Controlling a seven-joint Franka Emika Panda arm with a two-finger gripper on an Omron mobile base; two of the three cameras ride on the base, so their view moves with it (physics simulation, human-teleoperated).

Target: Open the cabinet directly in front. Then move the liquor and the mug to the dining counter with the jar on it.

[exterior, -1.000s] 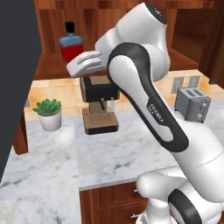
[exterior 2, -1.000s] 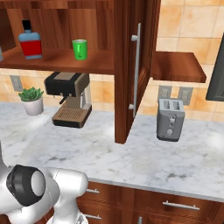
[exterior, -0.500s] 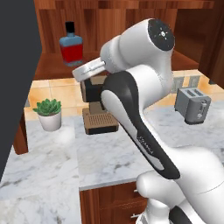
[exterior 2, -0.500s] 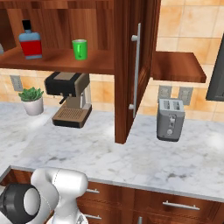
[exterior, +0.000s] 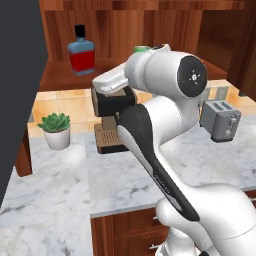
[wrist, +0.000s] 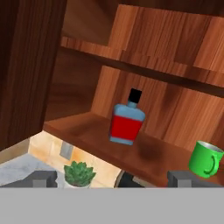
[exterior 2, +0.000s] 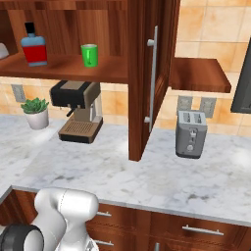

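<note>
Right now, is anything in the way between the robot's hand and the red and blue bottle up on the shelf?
Nothing visible is. The cabinet door is swung open, and in the hand view the open gripper looks across bare shelf at the liquor bottle. The green mug stands off to one side, apart from the bottle.

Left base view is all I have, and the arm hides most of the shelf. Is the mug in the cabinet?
Observer: Yes. The green mug stands upright on the shelf, right of the liquor bottle in the right base view.
Operator: Are the two touching?
Observer: No, bare shelf lies between them.
Operator: Is the gripper holding anything?
Observer: No. In the hand view the gripper is open and short of the shelf, with nothing between its fingertips.
</note>
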